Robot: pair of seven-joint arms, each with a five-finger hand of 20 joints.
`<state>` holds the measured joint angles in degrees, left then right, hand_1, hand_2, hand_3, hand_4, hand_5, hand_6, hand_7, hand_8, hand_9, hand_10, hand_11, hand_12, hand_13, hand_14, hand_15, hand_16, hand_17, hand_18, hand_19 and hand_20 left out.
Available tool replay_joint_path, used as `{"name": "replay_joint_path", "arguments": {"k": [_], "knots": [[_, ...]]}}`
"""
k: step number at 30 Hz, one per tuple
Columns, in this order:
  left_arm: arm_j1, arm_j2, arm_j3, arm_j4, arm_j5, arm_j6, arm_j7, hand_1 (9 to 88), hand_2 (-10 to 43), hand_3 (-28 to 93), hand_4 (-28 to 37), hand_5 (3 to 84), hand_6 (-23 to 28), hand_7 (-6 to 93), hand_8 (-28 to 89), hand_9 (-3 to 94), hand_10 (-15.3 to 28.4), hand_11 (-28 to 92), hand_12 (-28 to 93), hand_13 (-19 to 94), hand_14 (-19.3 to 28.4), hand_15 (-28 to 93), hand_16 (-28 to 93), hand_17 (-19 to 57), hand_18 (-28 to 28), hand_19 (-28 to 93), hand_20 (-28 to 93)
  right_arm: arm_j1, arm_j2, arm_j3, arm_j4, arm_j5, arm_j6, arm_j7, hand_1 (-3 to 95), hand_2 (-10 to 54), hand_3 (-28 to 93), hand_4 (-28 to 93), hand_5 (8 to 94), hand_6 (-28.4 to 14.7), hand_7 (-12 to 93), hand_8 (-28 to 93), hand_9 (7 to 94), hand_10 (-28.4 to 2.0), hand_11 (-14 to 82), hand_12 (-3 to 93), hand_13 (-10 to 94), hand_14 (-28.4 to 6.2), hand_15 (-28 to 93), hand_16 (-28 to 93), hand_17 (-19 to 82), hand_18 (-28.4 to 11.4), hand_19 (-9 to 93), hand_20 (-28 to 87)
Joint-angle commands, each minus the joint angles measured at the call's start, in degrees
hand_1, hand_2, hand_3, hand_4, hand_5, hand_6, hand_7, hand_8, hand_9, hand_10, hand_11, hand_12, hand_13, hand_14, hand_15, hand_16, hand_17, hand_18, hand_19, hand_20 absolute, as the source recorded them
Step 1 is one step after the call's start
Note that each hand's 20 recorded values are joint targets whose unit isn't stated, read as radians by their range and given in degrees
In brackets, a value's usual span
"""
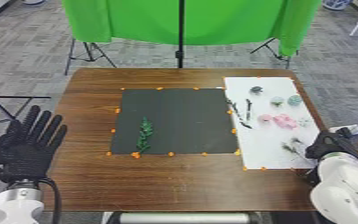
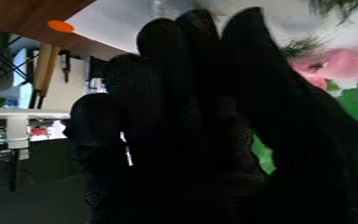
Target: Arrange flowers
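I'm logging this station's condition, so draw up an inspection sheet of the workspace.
Surface: brown wooden table; dark mat, with a white sheet to its right.
Job's things: green sprig on the mat; pink flowers and dark twigs on the sheet.
Clutter: orange markers along the mat and sheet edges.
Hands: left hand open at the table's left edge; right hand shut by the sheet's right edge.
Cables: black cable beside the left wrist.
Surroundings: green cloth and black pole beyond the table's far edge.
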<state>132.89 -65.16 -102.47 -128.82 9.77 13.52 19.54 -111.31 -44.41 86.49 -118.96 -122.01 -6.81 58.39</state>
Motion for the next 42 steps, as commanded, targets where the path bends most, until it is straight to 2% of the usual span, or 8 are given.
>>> {"name": "replay_joint_path", "arguments": {"k": [1,12,27,30,33,34,39,42], "knots": [[1.12,-0.53,0.22,-0.02,0.08,0.61,-0.40,25.9,17.3,77,-28.3,40.5,6.2,9.5,-9,31.9,11.9,13,9,25,12.9,23,-3,-4.3,11.8,22,13,-0.60,-0.12,1.23,-4.45,1.40,5.33,1.07,56.7,-9.5,70,-26,74.2,-4.2,35,16,73.3,-16.7,39.9,50.7,67,-15.9,78,30,36,-27.1,93,46],[0.38,-0.20,0.88,0.21,0.19,0.79,-0.95,25.8,17.3,77,-28.3,40.6,6.3,9.5,-9,31.9,11.9,13,10,25,12.9,23,-3,-4.3,11.8,22,13,11.05,-7.66,-8.62,-8.83,4.75,10.64,0.52,54.4,-9.5,73,-21,73.4,-4.9,37,19,72.5,-16.9,42.2,51.1,68,-15.6,79,30,38,-27.5,93,50],[-2.24,2.24,3.63,0.73,0.12,2.90,-2.45,25.9,17.3,76,-28.3,40.7,6.2,9.6,-9,31.9,11.9,13,10,25,12.9,23,-3,-4.4,11.8,22,14,26.48,-25.12,-30.66,0.63,6.84,7.73,-0.09,55.5,-9.5,72,-22,73.6,-5.6,36,19,73.2,-17.2,41.1,49.8,68,-15.9,78,30,38,-27.7,93,50],[-3.00,2.81,4.26,1.07,-0.04,3.23,-2.92,25.9,17.3,76,-28.3,40.7,6.2,9.6,-9,31.9,12.0,13,9,25,12.9,23,-3,-4.4,11.8,22,14,27.61,-27.35,-33.27,2.92,7.46,8.97,1.19,55.6,-9.5,72,-22,73.6,-5.5,36,19,73.3,-17.3,40.5,49.5,68,-16.0,78,30,38,-27.8,93,50],[-4.04,3.52,5.15,1.37,-1.85,3.78,-3.03,25.5,16.8,77,-28.3,40.7,6.2,9.6,-9,31.9,12.0,13,9,25,12.9,23,-3,-4.4,11.8,22,13,28.07,-30.34,-33.83,5.39,10.59,12.04,4.92,55.7,-9.5,71,-22,73.8,-5.4,36,19,73.4,-17.3,40.3,49.4,68,-16.1,78,30,38,-27.9,93,50],[-4.26,3.68,5.34,1.61,-1.90,3.20,-3.14,25.3,16.5,77,-28.3,40.7,6.2,9.6,-9,31.9,12.0,13,9,25,12.9,23,-3,-4.4,11.8,22,13,28.27,-30.67,-34.27,5.86,10.79,12.78,5.31,55.8,-9.5,71,-22,73.8,-5.4,36,19,73.4,-17.3,40.4,49.4,68,-16.3,78,30,38,-28.0,93,50],[-4.54,4.60,5.48,1.69,-1.73,3.80,-3.81,24.7,15.9,77,-28.3,40.7,6.3,9.6,-9,31.9,12.0,13,10,25,12.9,23,-3,-4.4,11.8,22,14,28.84,-33.33,-36.01,8.13,12.05,14.05,6.01,56.1,-9.5,71,-23,73.8,-5.5,35,18,73.5,-17.4,40.2,48.6,68,-16.5,78,30,39,-28.2,93,50],[-5.38,5.13,6.00,2.09,-1.52,3.70,-5.18,24.8,15.8,77,-28.3,40.7,6.3,9.6,-9,32.0,12.0,13,10,25,13.0,23,-3,-4.5,11.9,22,14,27.90,-33.78,-36.24,7.75,11.85,14.58,5.95,55.9,-9.5,71,-23,73.6,-6.5,31,15,73.7,-17.5,38.3,47.0,68,-16.4,78,30,39,-28.3,93,50]]}}
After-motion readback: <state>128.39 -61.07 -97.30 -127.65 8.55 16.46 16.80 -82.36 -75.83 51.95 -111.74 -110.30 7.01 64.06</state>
